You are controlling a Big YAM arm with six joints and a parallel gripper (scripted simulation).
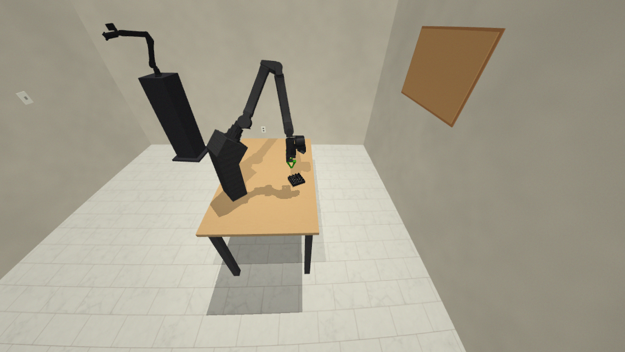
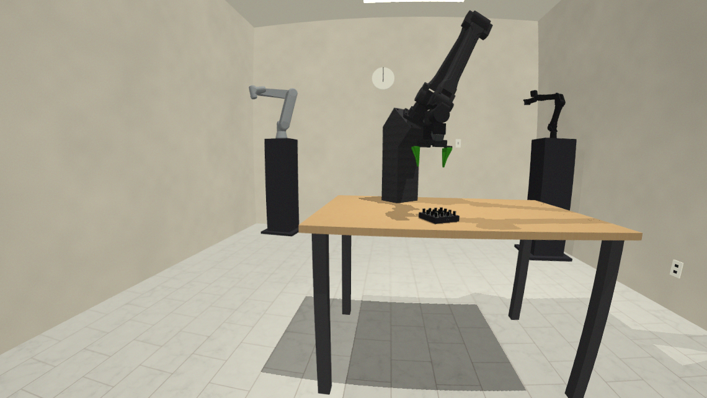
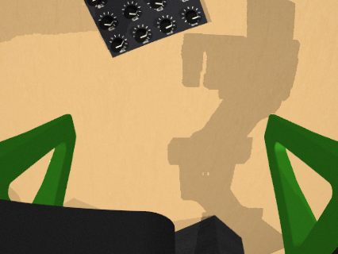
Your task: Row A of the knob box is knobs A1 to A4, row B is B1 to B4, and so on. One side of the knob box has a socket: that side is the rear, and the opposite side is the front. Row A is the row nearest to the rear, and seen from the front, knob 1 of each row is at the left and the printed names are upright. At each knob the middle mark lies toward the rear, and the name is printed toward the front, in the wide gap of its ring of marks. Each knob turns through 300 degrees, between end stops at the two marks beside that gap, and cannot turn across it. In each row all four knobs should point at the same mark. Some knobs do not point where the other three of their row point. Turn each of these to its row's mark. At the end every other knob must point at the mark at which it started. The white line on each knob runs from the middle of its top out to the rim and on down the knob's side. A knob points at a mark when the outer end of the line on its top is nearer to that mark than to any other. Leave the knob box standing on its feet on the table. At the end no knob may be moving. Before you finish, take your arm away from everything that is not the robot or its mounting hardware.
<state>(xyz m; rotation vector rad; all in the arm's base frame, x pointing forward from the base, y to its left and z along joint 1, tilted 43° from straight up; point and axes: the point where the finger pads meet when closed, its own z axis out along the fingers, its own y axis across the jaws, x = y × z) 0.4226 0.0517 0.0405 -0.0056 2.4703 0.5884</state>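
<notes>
The black knob box (image 1: 296,180) (image 2: 438,215) (image 3: 140,2) stands on the wooden table (image 1: 262,214) (image 2: 356,217) (image 3: 127,117). It carries several black knobs, each with a white line and a ring of white marks. In the wrist view it sits at the top left, turned at an angle and partly cut off by the frame edge. My gripper (image 1: 290,163) (image 2: 431,157) (image 3: 170,125) has green fingers. It is open and empty, high above the table and away from the box.
My arm's tall black base (image 1: 228,164) (image 2: 398,158) stands on the table behind the box. Two other pedestals with arms (image 2: 281,183) (image 2: 551,173) stand on the floor beyond the table. The arm's shadow (image 3: 232,117) falls across the table top.
</notes>
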